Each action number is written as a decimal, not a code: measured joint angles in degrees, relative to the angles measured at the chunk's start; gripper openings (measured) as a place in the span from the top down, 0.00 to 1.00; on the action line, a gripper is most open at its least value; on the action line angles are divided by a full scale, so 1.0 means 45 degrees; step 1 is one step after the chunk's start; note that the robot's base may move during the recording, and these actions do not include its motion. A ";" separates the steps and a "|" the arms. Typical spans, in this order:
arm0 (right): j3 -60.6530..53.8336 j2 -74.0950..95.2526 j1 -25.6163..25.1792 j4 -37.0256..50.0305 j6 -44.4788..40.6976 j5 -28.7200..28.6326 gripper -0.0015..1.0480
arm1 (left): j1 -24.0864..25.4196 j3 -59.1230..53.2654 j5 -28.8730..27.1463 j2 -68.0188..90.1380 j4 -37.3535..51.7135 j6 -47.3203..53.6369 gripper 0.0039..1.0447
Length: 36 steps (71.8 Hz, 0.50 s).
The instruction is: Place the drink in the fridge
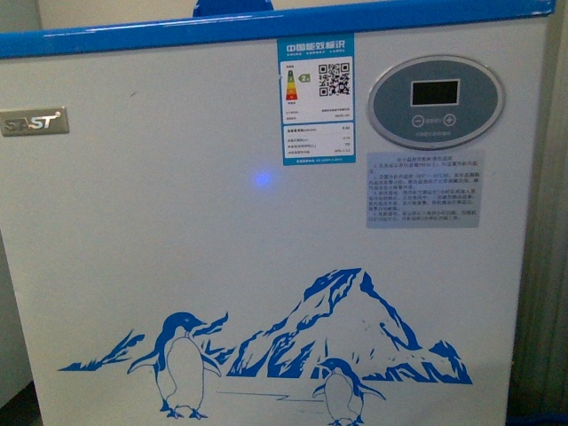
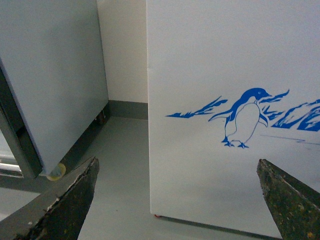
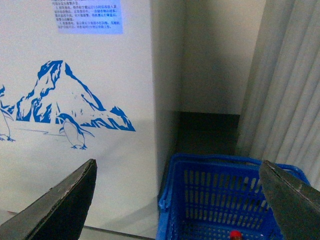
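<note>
The waist-high white chest fridge [image 1: 177,222] fills the front view, close up and square on. A bright blue rim [image 1: 266,27] runs along its top. Below the rim are a silver SAST badge [image 1: 34,122], a blue-edged energy label [image 1: 318,99] and an oval grey control panel [image 1: 436,100] with a dark display. A pale sticker of small print [image 1: 424,188] sits under the panel, and a small blue light spot [image 1: 262,179] shows on the white front. Lower down is the blue penguin-and-mountain decal [image 1: 266,346].

Neither arm shows in the front view. The left end effector [image 2: 177,162] hangs low before the fridge's left corner, its two dark, worn fingers spread wide with nothing between them. Beside that corner, across a strip of grey floor [image 2: 120,165], stands a plain grey-white cabinet [image 2: 55,75] on a castor [image 2: 56,171].

The right end effector [image 3: 177,164] is likewise spread wide and empty, by the fridge's right corner. Below it a blue plastic slotted basket [image 3: 220,200] sits on the floor just beside the fridge, near a pleated grey curtain [image 3: 285,75]. A small red bottle cap [image 3: 235,234] peeks up inside the basket; the rest of that item is cut off.
</note>
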 joint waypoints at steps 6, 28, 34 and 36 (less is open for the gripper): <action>0.0000 -0.0005 0.0005 0.0000 0.0000 -0.0019 0.07 | 0.0000 0.0000 0.0000 0.0000 0.0000 0.0000 0.08; 0.2511 0.9311 -0.2676 -0.1564 0.0471 0.1695 0.07 | 0.0000 0.0000 0.0000 0.0000 0.0000 0.0000 0.08; 0.2943 1.2973 -0.3706 0.1209 -0.0447 0.1239 0.07 | 0.0000 0.0000 0.0000 0.0000 0.0000 0.0000 0.08; 0.3220 1.4294 -0.4002 0.2181 -0.0743 0.1132 0.07 | 0.0000 0.0000 0.0005 0.0000 0.0000 0.0000 0.08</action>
